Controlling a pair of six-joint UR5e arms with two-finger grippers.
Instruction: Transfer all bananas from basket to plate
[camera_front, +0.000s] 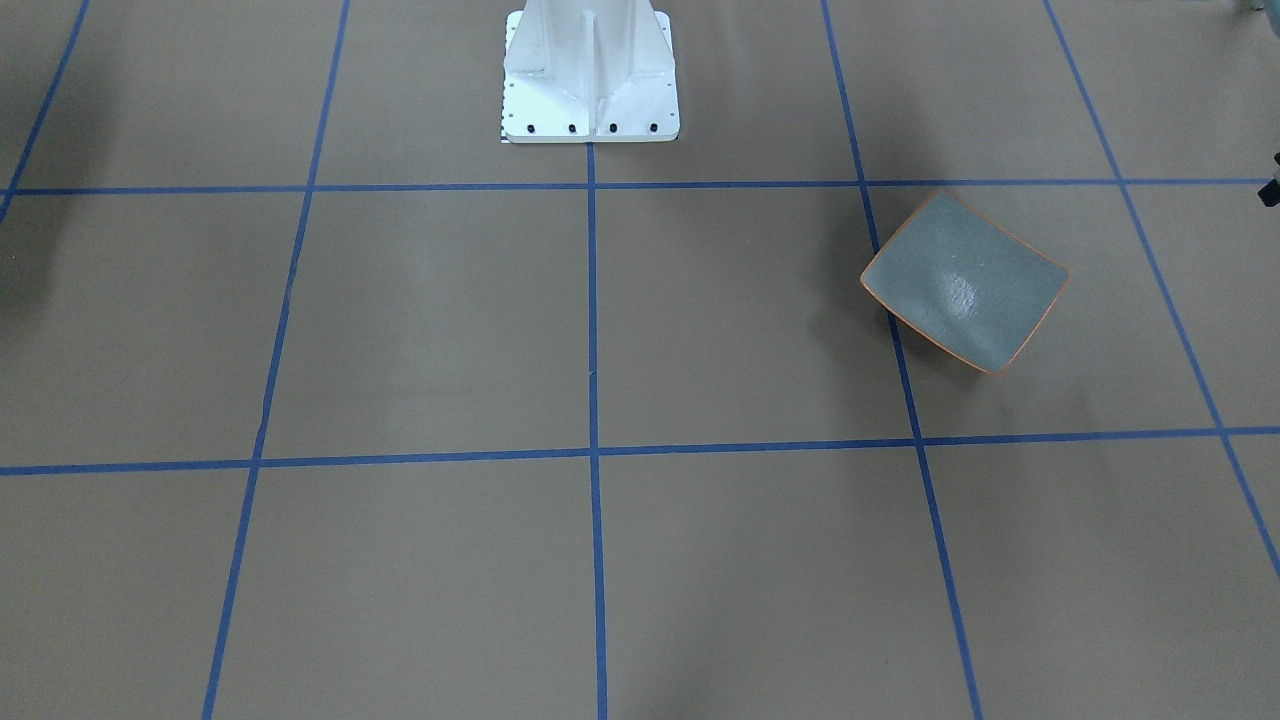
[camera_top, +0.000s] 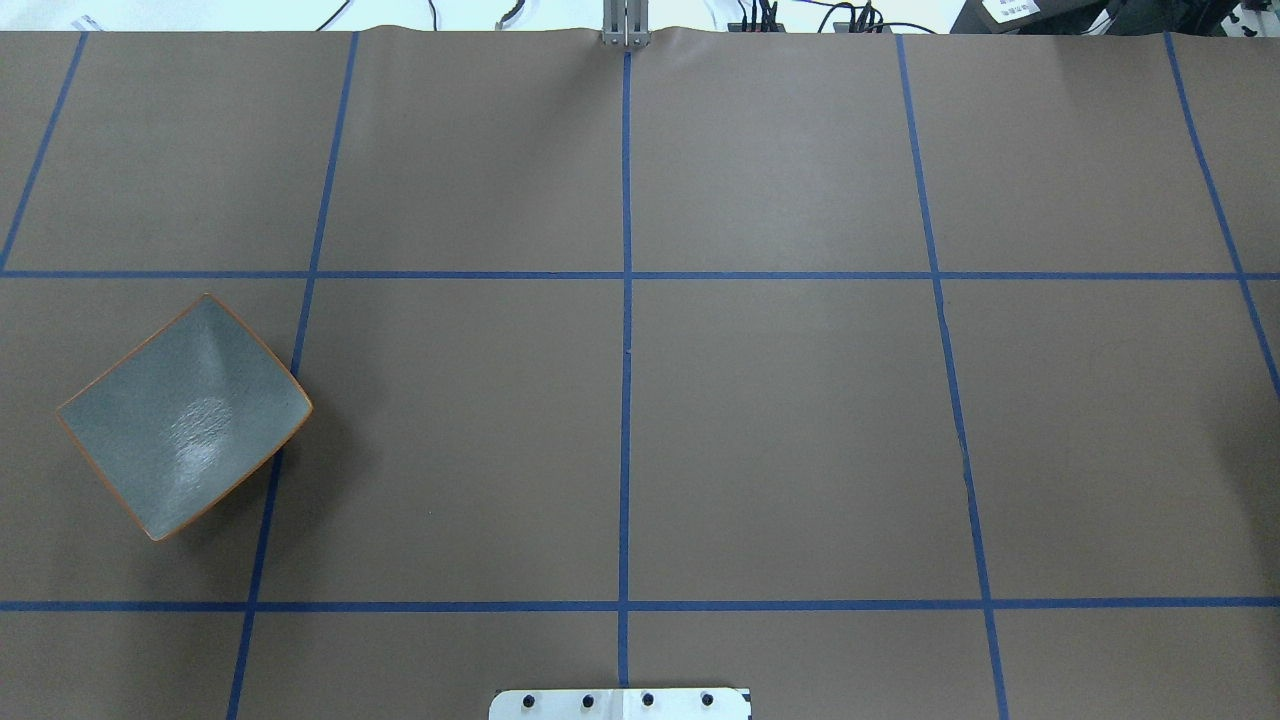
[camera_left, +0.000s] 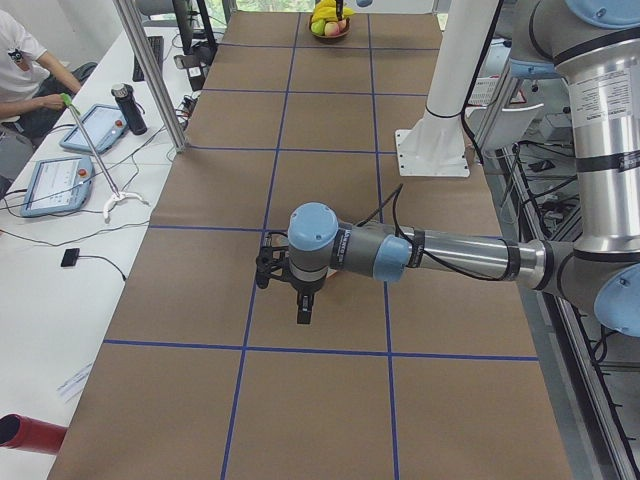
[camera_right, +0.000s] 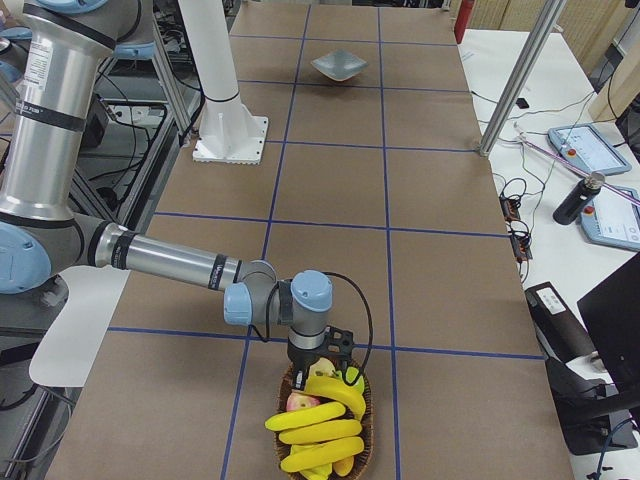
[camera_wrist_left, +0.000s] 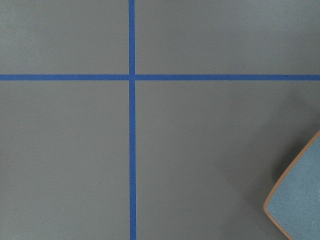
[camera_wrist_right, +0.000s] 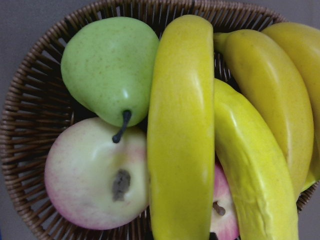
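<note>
Bananas lie packed beside a pear and an apple in the wicker basket. The basket stands on brown paper taped into blue squares, with the right gripper hanging just above. Well apart, at the table's other end, the plate sits near the left gripper; how far the left gripper is parted cannot be told; the right one is only partly parted.

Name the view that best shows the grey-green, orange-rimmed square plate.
Overhead exterior: the grey-green, orange-rimmed plate shows whole and largest. Front-facing shows it whole, smaller; exterior right, tiny and far; left wrist, one corner; the rest, nothing.
</note>
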